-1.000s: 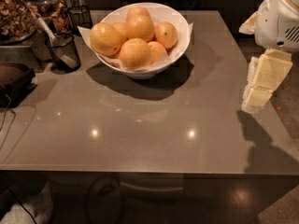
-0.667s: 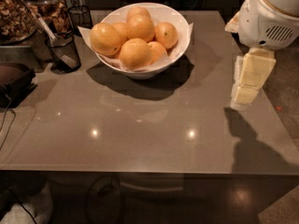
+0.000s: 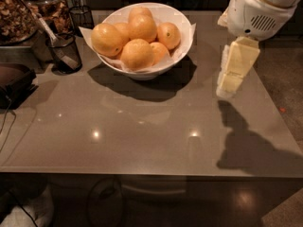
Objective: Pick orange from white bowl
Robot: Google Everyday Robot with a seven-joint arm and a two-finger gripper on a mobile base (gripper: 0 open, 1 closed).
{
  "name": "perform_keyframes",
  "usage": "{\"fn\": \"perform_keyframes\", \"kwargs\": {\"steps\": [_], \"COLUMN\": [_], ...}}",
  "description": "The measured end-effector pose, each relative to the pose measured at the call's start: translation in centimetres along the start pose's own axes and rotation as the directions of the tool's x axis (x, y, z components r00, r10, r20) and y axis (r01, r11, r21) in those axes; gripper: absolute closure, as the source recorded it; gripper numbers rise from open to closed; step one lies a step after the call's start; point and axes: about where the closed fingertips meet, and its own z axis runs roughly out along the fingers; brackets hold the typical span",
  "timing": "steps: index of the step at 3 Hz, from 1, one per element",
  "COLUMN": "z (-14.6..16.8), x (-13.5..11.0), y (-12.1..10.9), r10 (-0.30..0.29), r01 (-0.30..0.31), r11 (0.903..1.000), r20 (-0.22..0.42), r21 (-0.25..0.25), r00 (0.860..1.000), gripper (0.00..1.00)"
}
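Note:
The white bowl (image 3: 177,56) stands at the back middle of the grey table, with a white paper liner over its rim. It holds several yellow-orange oranges; the nearest orange (image 3: 137,54) sits at the front of the pile. My gripper (image 3: 228,84) hangs from the white arm at the right, pointing down above the table. It is to the right of the bowl and apart from it, holding nothing.
A dark wire-mesh cup (image 3: 64,53) with a utensil stands left of the bowl, another mesh cup (image 3: 81,18) behind it. Containers of brown snacks (image 3: 18,18) sit at the far left. A dark object (image 3: 14,82) lies at the left edge. The table's front edge (image 3: 142,174) is near.
My arm and gripper have moved left, from the table's right edge toward the bowl. The bowl and oranges have not moved.

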Motion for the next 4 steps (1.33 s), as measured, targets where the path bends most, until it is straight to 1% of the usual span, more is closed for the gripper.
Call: {"fn": "perform_keyframes", "kwargs": {"steps": [1,2,3,4], "z": [1.6,1.1,1.5,2.0], "x": [-2.9,-4.3,-4.6,-6.6], "y": [-3.2,-4.5,-4.7,-6.9], "r10": [0.025,0.019,0.03,0.082], "r01": [-0.023,-0.017,-0.029,-0.083], "r11": [0.9984,0.9993,0.9995,0.9965], "r20": [0.031,0.059,0.074,0.081], "r21": [-0.052,-0.035,-0.014,0.005], "r00": [0.999,0.998,0.997,0.993], "gripper": [0.0,0.0,0.0,0.0]}}
